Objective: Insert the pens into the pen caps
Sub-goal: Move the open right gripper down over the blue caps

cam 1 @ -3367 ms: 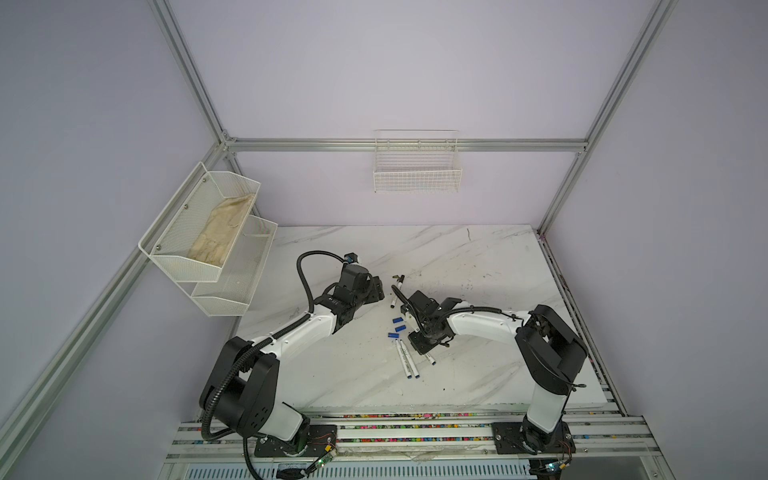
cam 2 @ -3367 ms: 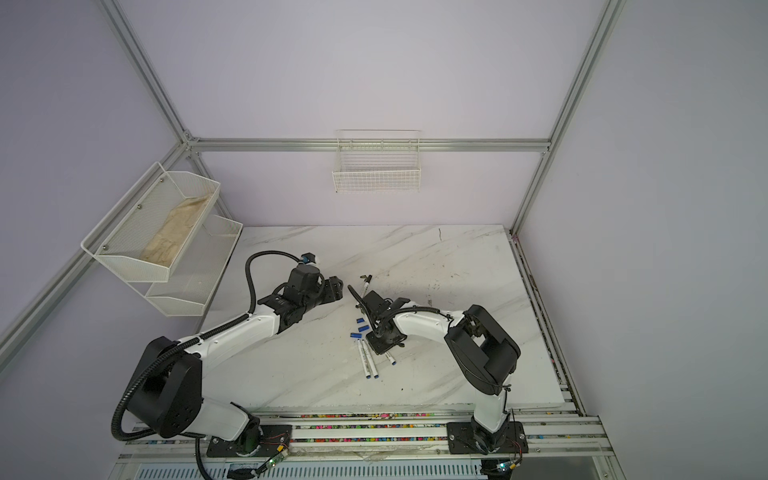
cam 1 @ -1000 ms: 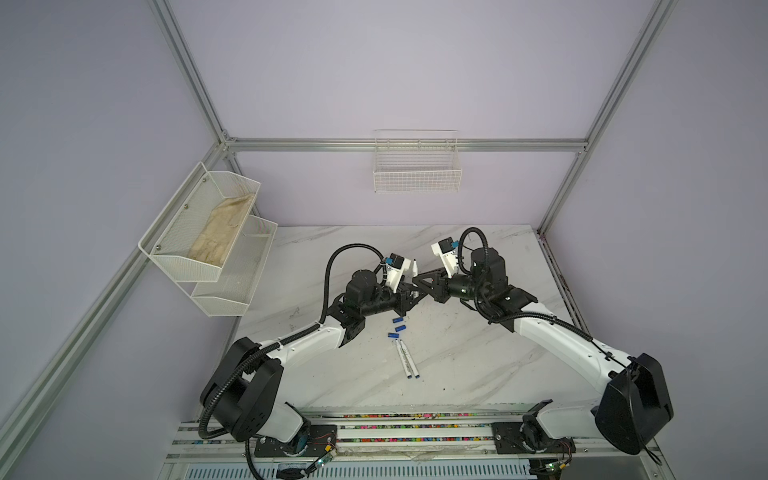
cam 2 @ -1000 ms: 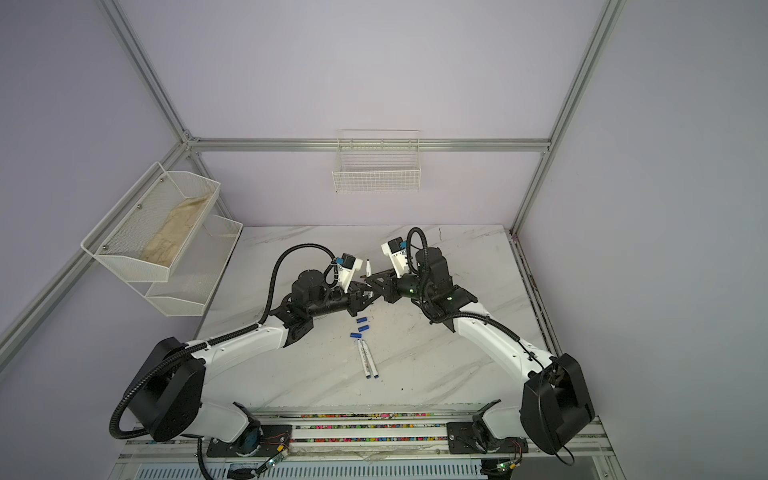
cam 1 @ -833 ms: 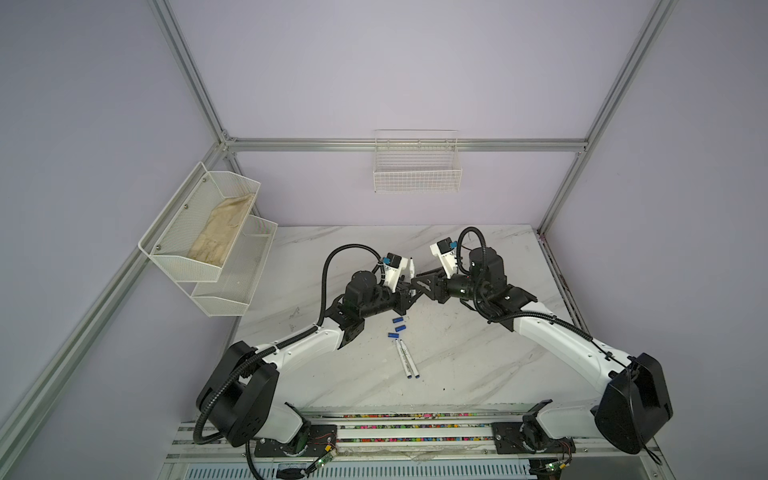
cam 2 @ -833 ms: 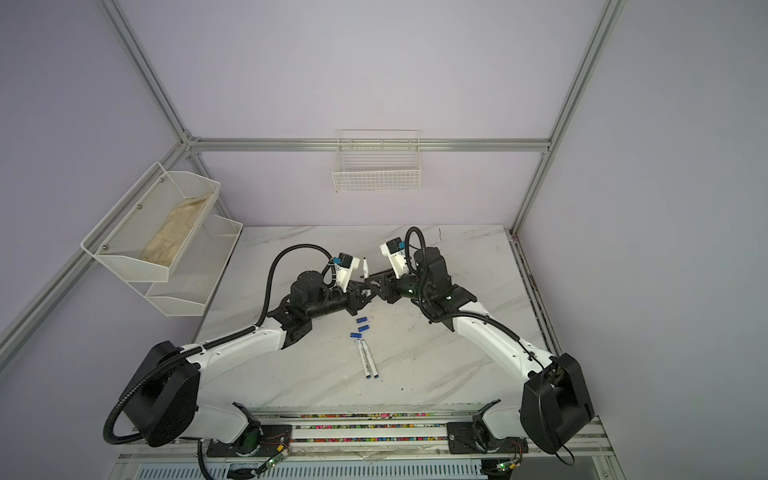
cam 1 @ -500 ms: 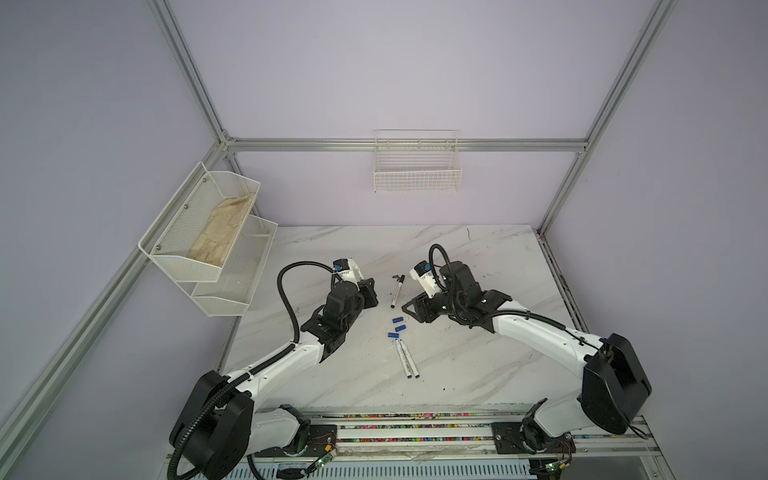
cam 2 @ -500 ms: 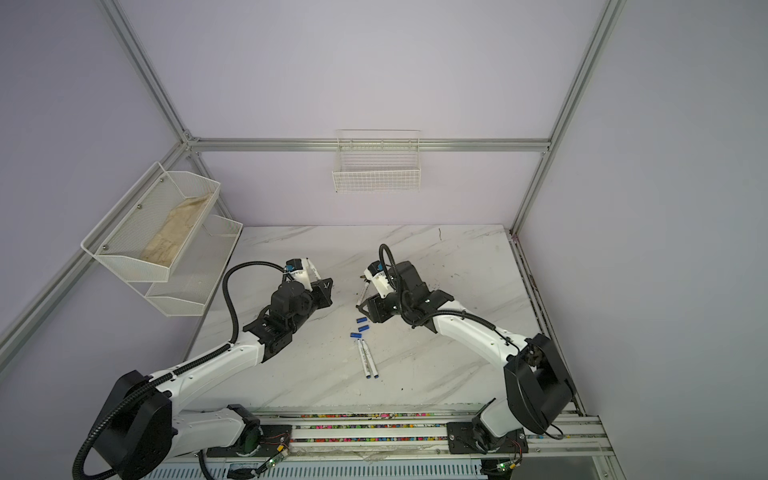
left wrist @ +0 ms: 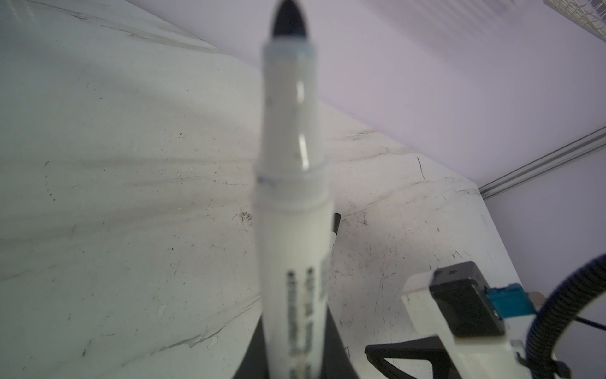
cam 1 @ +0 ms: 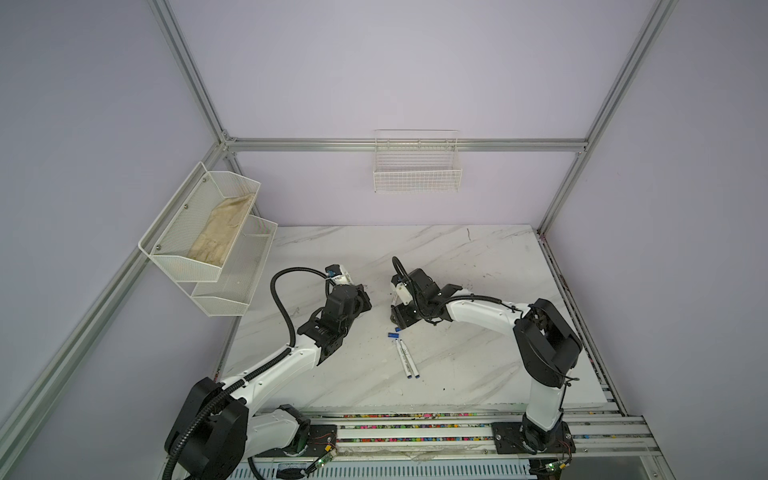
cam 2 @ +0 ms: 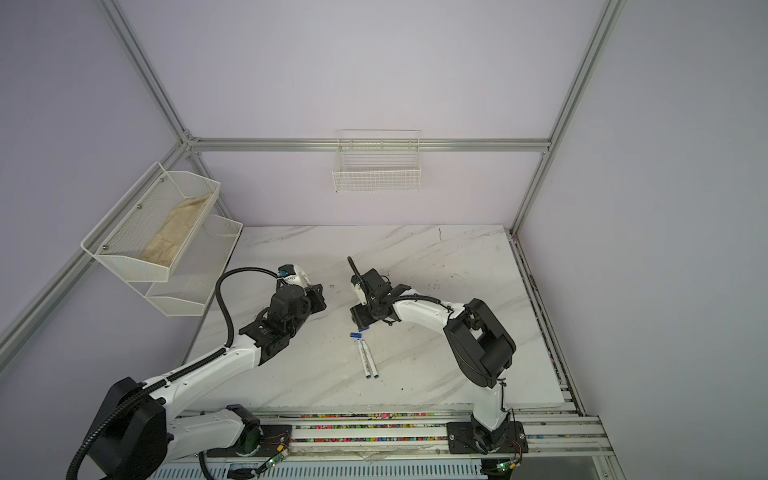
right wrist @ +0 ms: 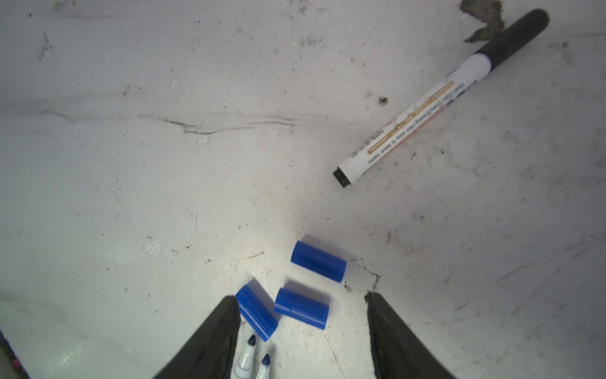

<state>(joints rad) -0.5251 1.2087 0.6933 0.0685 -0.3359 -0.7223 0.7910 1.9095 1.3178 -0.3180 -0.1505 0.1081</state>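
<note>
In the left wrist view my left gripper (left wrist: 295, 367) is shut on a white-barrelled pen (left wrist: 292, 197) whose dark tip is bare. In both top views that gripper (cam 1: 360, 297) hangs left of the table's middle. My right gripper (right wrist: 301, 298) is open, low over three blue pen caps (right wrist: 318, 261) (right wrist: 301, 307) (right wrist: 256, 312). The third cap lies below one of its fingers (right wrist: 226, 315). Two uncapped pens (right wrist: 244, 357) (cam 1: 406, 359) lie side by side just in front of the caps. A pen with a black cap on it (right wrist: 436, 98) lies further back.
The marble table (cam 1: 478, 374) carries the arms' bases at its front rail. A white two-tier mesh shelf (cam 1: 216, 245) with a cloth hangs on the left wall. A wire basket (cam 1: 417, 166) hangs on the back wall.
The two grippers, which met in the air over the table's middle, have parted. The right one came down over the blue caps and opened. The left arm drew back to the left.
</note>
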